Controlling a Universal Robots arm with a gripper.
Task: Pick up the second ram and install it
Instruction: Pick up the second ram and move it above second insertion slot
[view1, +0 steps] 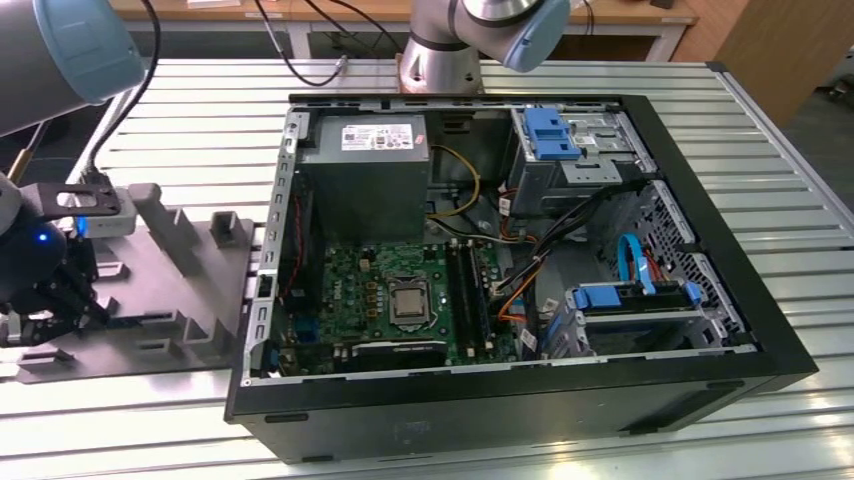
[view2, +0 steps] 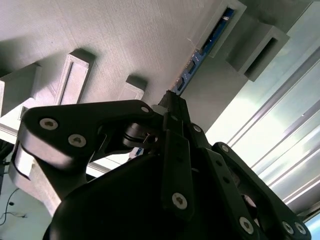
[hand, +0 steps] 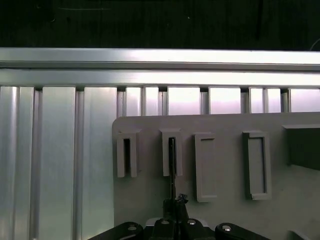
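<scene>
Exterior view: the gray holder (view1: 200, 290) lies flat on the slatted desk (view1: 747, 130) by its edge at the exterior view's left, just beside the open computer case (view1: 521, 420) on the desk's middle. In both wrist views the second ram (view2: 212, 37) (hand: 171, 160) stands on edge in one of the holder's slots, and the pincer (view2: 170, 102) (hand: 173, 202) is drawn narrow onto its near end, gripping it.

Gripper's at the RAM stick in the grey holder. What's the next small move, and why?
Probably, once grip is confirmed, a short lift straight out of the slot. The gripper sits at one end of the second ram, which stands edge-on in the grey holder; a sideways pull would likely bind it there.
</scene>
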